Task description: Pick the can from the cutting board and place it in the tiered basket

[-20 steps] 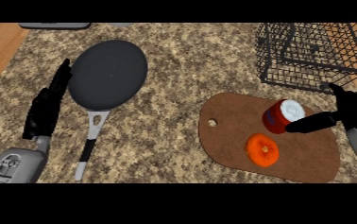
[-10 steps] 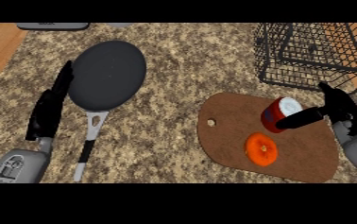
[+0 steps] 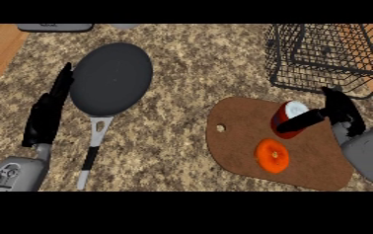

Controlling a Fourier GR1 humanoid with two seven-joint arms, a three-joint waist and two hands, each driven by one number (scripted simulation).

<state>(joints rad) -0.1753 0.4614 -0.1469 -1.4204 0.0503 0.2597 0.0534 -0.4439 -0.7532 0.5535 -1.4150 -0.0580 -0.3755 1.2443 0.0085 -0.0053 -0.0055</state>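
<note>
Right hand (image 3: 341,110) is now closer to the can (image 3: 289,119), thumb lying across its side.

Can is standing on the cutting board (image 3: 313,164) at lower right, beside an orange fruit (image 3: 272,155), below the tiered basket (image 3: 320,55); the fingers are not yet closed around it. Left hand (image 3: 48,110) is resting open at left, beside the pan (image 3: 111,86).

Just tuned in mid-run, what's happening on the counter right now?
The right hand is at the red can on the brown cutting board, with a finger or thumb laid across the can's front. The can is upright on the board, beside an orange round item. The wire tiered basket sits just beyond the board, with nothing visible in it. The left hand rests open at the left, next to the dark frying pan.
</note>
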